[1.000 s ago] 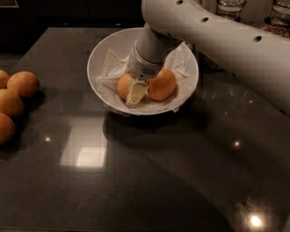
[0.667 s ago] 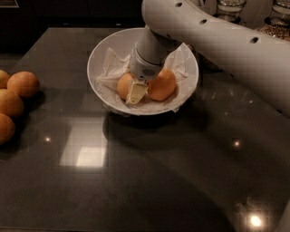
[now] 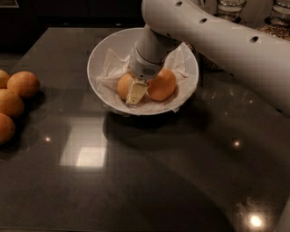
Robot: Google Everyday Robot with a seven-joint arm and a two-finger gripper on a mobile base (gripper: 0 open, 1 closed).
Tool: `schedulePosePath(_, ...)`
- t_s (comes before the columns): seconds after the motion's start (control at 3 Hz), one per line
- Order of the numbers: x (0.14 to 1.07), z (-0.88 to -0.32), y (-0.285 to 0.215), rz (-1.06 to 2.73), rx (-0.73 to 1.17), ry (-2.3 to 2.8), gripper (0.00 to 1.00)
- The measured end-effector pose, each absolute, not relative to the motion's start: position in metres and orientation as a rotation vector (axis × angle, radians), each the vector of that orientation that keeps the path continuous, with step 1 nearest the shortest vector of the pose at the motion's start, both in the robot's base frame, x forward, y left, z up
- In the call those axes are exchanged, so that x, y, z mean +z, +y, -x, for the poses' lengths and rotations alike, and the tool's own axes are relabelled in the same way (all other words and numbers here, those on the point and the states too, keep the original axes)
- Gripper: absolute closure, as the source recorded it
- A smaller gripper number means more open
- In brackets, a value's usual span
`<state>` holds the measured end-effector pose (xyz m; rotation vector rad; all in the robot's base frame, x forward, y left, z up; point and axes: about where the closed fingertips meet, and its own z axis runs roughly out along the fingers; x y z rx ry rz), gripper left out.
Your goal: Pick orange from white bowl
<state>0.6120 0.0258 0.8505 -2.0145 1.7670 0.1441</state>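
The white bowl [image 3: 102, 54] stands at the back middle of the dark table, lined with crumpled white paper. Two fruits lie in it. The orange [image 3: 122, 85], pale yellow-orange and round, is on the left. A deeper-orange, taller fruit [image 3: 163, 84] is on the right. My gripper [image 3: 135, 94] reaches down into the bowl from the upper right. It sits between the two fruits, against the right side of the pale orange and partly hiding it.
A cluster of darker oranges [image 3: 16, 97] lies at the table's left edge. Glass jars [image 3: 231, 7] stand at the back right behind my arm. My white arm [image 3: 226, 50] spans the upper right of the view.
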Motion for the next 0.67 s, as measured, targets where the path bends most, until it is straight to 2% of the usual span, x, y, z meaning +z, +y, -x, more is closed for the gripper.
schedulePosePath(0.67, 0.899, -0.601, 0.003, 1.902, 0.183, 1.686, 1.0)
